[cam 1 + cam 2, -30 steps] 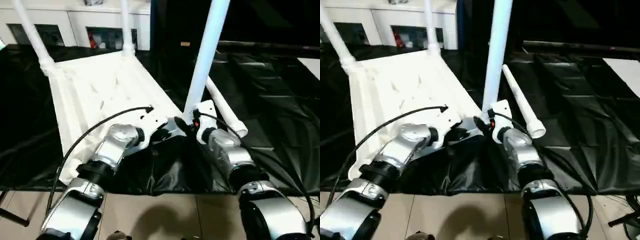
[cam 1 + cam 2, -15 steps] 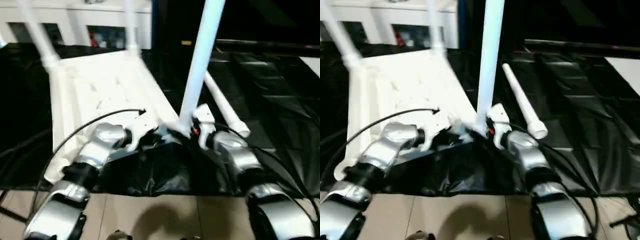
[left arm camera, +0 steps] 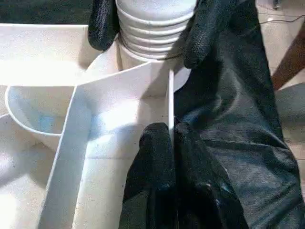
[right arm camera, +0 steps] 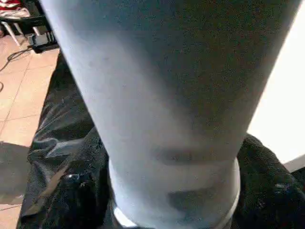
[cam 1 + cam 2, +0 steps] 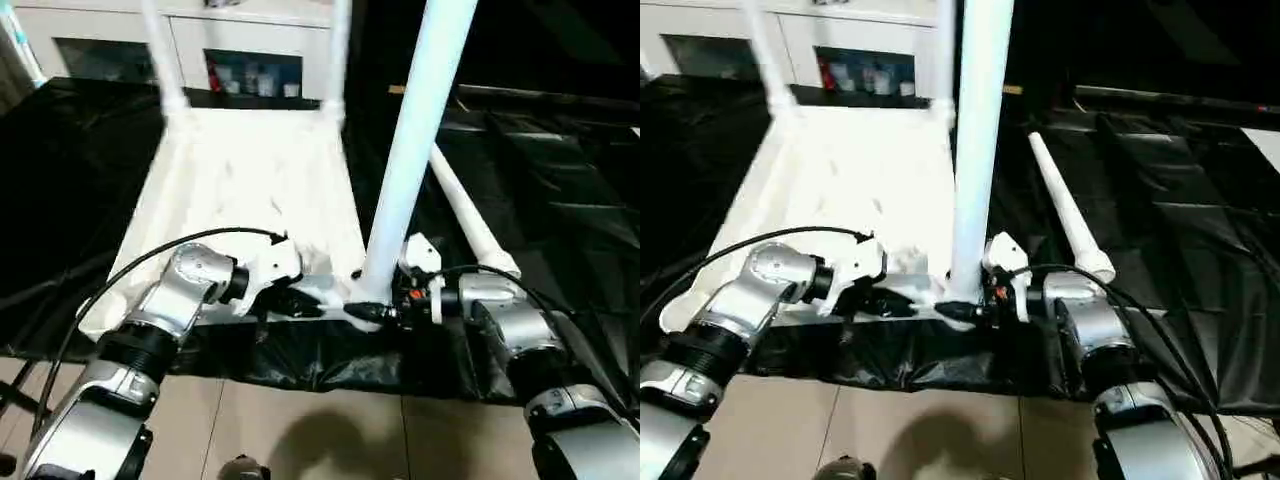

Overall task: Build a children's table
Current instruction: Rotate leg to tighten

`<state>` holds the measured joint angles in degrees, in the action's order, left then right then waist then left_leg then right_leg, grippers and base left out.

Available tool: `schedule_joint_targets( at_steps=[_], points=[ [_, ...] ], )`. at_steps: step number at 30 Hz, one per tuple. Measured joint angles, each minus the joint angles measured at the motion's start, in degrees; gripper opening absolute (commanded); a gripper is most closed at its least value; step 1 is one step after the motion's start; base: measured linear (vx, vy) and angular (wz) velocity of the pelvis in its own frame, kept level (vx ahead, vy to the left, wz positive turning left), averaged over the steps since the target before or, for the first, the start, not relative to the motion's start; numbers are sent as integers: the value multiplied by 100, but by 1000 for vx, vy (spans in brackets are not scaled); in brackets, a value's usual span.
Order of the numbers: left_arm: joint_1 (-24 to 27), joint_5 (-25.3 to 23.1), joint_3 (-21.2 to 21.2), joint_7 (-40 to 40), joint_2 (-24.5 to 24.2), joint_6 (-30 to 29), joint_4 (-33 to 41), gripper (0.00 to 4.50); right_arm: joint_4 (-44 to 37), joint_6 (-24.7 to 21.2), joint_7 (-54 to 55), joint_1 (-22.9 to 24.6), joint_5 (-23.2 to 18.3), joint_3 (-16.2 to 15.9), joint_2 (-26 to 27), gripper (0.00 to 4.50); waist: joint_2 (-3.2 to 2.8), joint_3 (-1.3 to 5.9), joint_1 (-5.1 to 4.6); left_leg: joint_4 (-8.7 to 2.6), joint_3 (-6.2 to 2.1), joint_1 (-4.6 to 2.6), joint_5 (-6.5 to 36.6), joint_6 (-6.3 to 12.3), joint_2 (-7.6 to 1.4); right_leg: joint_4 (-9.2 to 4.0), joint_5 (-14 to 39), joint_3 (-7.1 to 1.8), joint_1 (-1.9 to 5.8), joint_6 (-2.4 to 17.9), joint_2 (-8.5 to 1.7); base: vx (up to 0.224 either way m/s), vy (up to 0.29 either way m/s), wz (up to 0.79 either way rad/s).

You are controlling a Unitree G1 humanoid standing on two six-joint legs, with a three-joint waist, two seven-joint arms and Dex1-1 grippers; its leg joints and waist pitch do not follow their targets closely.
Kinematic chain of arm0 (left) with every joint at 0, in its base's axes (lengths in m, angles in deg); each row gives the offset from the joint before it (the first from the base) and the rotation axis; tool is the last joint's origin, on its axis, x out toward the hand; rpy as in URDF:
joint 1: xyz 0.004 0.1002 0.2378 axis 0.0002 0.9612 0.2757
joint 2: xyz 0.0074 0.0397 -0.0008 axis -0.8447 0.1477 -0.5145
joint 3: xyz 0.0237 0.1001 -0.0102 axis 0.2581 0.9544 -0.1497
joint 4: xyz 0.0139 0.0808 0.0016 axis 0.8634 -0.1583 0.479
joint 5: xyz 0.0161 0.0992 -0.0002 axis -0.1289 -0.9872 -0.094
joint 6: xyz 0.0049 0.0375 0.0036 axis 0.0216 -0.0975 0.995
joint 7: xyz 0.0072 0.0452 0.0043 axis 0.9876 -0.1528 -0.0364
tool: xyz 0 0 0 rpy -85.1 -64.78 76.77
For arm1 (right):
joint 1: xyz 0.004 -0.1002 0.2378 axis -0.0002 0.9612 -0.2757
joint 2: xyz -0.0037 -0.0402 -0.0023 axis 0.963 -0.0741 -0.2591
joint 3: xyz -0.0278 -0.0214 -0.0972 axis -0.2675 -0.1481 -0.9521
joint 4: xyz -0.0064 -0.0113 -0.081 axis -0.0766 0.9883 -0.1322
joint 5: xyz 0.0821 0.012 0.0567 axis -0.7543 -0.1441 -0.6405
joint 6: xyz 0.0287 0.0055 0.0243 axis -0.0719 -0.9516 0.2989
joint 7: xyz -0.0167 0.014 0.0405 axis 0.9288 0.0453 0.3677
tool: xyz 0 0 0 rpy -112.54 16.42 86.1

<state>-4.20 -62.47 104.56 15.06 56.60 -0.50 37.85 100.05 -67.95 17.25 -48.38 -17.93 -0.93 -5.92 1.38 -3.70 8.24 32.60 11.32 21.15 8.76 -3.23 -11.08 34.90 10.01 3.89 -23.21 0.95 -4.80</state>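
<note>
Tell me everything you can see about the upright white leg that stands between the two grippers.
The upright leg is a long, smooth white plastic tube that runs up out of the picture. Its ribbed lower end sits in the tabletop's near right corner socket. The right gripper has a black finger on each side of its base. The left gripper is shut on the thin tabletop rim beside the socket.

Upturned white table top [image 5: 250, 180] on black sheet [image 5: 70, 180]; upright leg [image 5: 415, 150] at near corner, flanked by left gripper [image 5: 300, 300] and right gripper [image 5: 385, 312].
</note>
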Motion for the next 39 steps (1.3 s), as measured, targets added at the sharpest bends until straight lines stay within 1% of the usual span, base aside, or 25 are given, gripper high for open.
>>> schedule_joint_targets(
  at_steps=[5,8,9,10,11,13,14,17,18,19,21,23,26,30,32,35,36,39],
  points=[
    [0,-27,-28,-179,46,-29,-30,0,-16,-95,228,-5,30,29,37,276,0,0,-2,1,0,-7,-1,-1,0,3,0,0,5,0,0,0,0,0],
    [-64,-188,-150,-868,227,-154,-167,0,311,-158,1253,-188,159,221,301,275,6,3,-56,4,-2,-26,-1,-1,0,6,16,0,15,-27,-1,0,0,0],
    [-161,-349,-181,-1380,375,-241,-273,0,627,-200,2065,-382,216,385,520,275,9,2,-147,5,-3,-27,-1,-2,2,6,17,-1,11,-29,-1,0,0,0],
    [-239,-449,-186,-1683,506,-357,-327,0,798,-214,2576,-511,240,486,647,275,9,0,-196,5,-2,-25,-1,-2,4,3,18,-1,5,-30,-4,0,0,0],
    [-264,-480,-193,-1943,632,-470,-339,0,921,-224,2979,-595,240,538,716,275,9,-1,-237,5,-4,-23,-1,-2,10,-2,19,6,1,-32,-14,0,0,0],
    [-273,-532,-257,-2482,954,-761,-332,0,1176,-257,3846,-729,221,740,899,275,9,0,-317,7,-4,-26,-1,-1,19,-3,19,8,2,-32,-24,0,0,0],
    [-290,-543,-262,-2639,1042,-846,-332,0,1240,-271,4098,-782,221,787,944,275,9,0,-339,7,-3,-26,-1,-1,20,-3,19,8,1,-32,-25,0,0,0],
    [-303,-543,-303,-2975,1227,-1033,-307,0,1368,-286,4599,-892,208,926,1071,275,8,1,-348,6,-5,-27,-1,-1,18,2,16,10,0,-31,-23,0,0,0],
    [-304,-548,-336,-3109,1290,-1059,-308,0,1511,-192,4800,-979,219,959,1126,275,8,1,-349,6,-5,-27,-1,-1,18,4,15,10,-2,-30,-23,0,0,0],
    [-308,-559,-343,-3181,1327,-1059,-310,0,1589,-126,4906,-1020,232,985,1153,310,7,1,-349,2,-4,-23,1,0,18,4,13,10,-6,-27,-23,0,0,0],
    [-319,-563,-343,-3210,1341,-1059,-310,0,1665,-13,4959,-1037,247,990,1167,344,5,3,-340,-5,-3,-22,8,1,19,4,-4,11,-6,2,-23,0,0,0],
    [-325,-563,-345,-3217,1341,-1059,-310,0,1691,34,4931,-1049,246,990,1185,354,5,3,-337,-11,-3,-21,8,0,17,3,-3,13,-7,0,-21,0,0,0],
    [-324,-556,-335,-3106,1262,-1006,-307,0,1690,110,4720,-1038,280,976,1167,389,5,2,-348,-11,-3,-21,8,0,15,3,-4,14,-8,1,-19,0,0,0],
    [-270,-538,-311,-2683,1010,-759,-292,0,1687,329,3977,-953,333,847,1028,389,5,2,-357,-11,-4,-21,8,0,11,3,-4,15,-10,1,-17,0,0,0],
    [-210,-494,-288,-2405,869,-651,-228,0,1637,438,3552,-889,341,706,908,389,5,2,-351,-12,-4,-20,8,0,11,3,-4,15,-10,1,-17,0,0,0],
    [-122,-363,-252,-1895,630,-483,-137,0,1451,605,2773,-716,333,566,715,389,4,2,-306,-12,-3,-15,9,0,11,1,-3,16,-12,1,-17,0,0,0],
    [-109,-337,-245,-1789,593,-454,-129,0,1419,609,2593,-700,328,532,671,389,4,2,-301,-12,-3,-14,9,1,11,1,-4,16,-12,1,-17,0,0,0],
    [-74,-281,-204,-1374,473,-286,-118,0,1068,560,1746,-490,255,408,383,389,2,1,-222,-7,1,-10,9,1,11,1,-4,15,-11,1,-20,0,0,0]
  ],
)
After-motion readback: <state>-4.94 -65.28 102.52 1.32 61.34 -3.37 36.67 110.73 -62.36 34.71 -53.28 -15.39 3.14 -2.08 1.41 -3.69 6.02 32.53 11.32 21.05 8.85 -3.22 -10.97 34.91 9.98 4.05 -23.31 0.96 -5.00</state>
